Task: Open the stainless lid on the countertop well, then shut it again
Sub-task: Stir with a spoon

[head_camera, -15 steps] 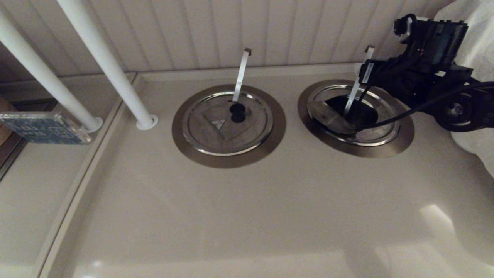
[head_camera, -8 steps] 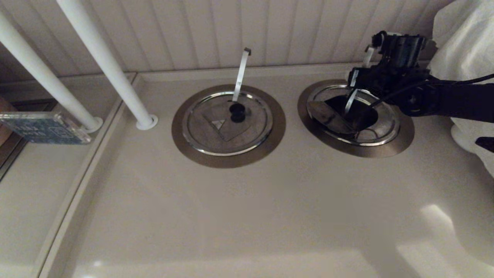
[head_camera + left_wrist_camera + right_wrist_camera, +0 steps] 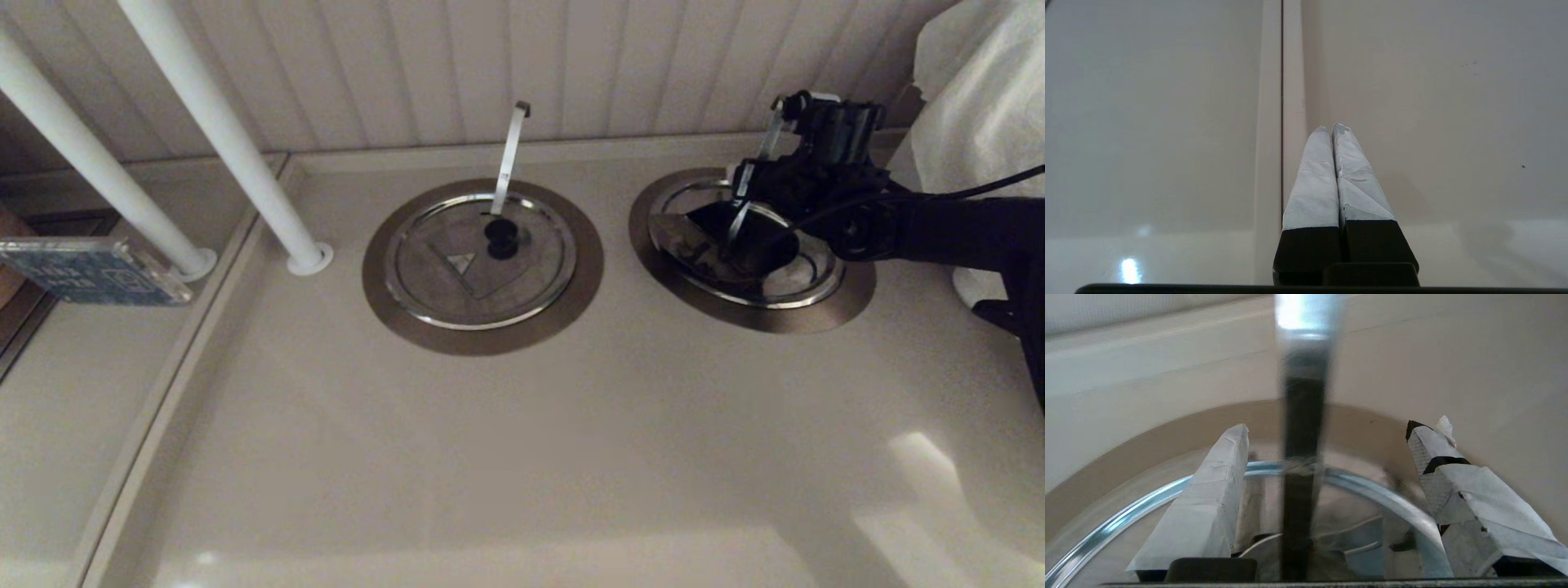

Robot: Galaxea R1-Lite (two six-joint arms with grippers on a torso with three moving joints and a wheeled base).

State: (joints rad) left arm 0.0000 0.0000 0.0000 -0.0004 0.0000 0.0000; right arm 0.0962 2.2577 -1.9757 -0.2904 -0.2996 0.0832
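Note:
The stainless lid [image 3: 804, 282] sits in the countertop well, whose wide bronze-grey collar [image 3: 849, 309] lies at the back right. A wedge flap [image 3: 682, 241] on the lid's left side is raised beside a dark gap. The leaning steel strip [image 3: 769, 131] rises from the lid. My right gripper [image 3: 755, 214] hangs low over the lid, open. In the right wrist view the strip [image 3: 1302, 457] stands between the fingers of the right gripper [image 3: 1333, 430], touching neither, above the lid's shiny rim [image 3: 1372, 490]. The knob is hidden. My left gripper [image 3: 1331, 126] is shut and empty over plain countertop.
A twin lid [image 3: 457, 286] with a black knob [image 3: 501, 237] and a near-upright strip lies closed at centre back. Two white poles [image 3: 237, 155] stand at the left, with a blue box [image 3: 90, 269] beyond them. White cloth [image 3: 980, 90] bulges at the right. The panelled wall is close behind.
My right arm has come down and moved left, from above the well's right edge to low over the lid, and the strip now stands between its fingers. The wedge flap stays raised.

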